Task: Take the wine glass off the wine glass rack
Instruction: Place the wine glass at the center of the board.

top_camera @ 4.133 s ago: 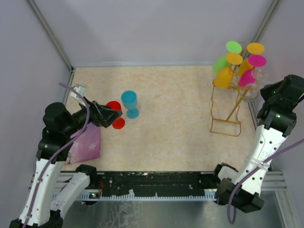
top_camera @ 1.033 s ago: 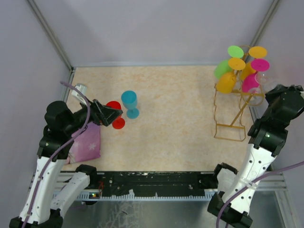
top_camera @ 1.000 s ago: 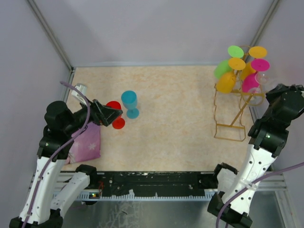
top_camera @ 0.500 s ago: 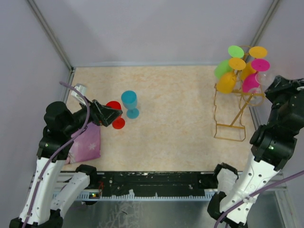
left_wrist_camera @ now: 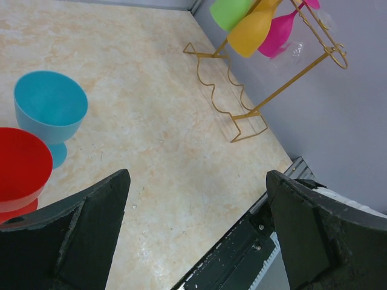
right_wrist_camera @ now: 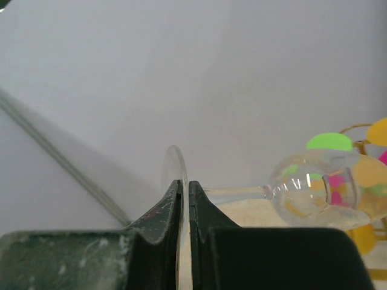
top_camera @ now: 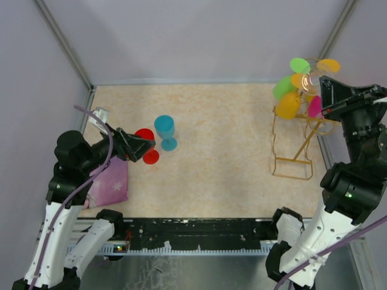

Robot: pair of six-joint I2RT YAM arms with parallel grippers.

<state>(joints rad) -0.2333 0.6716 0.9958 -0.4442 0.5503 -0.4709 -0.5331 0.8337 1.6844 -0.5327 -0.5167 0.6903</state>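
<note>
Your right gripper [right_wrist_camera: 184,194] is pinching the flat foot of the clear wine glass [right_wrist_camera: 307,188] between its two closed fingers. The glass is lying on its side in the air, with the stem level and the bowl pointing towards the wine glass rack [left_wrist_camera: 284,90]. In the top view it is hanging high, just beside the top of the rack. Whether the bowl is touching a rail, I cannot tell. A green glass [top_camera: 282,87], an orange glass [top_camera: 287,105] and a pink glass [top_camera: 314,108] are hanging upside down on the rack. Your left gripper [left_wrist_camera: 196,232] is standing wide open and holding nothing. It is hovering well above the table [top_camera: 230,121], near a red glass [left_wrist_camera: 21,169] and a blue glass [left_wrist_camera: 49,109] that are standing upright beside each other.
</note>
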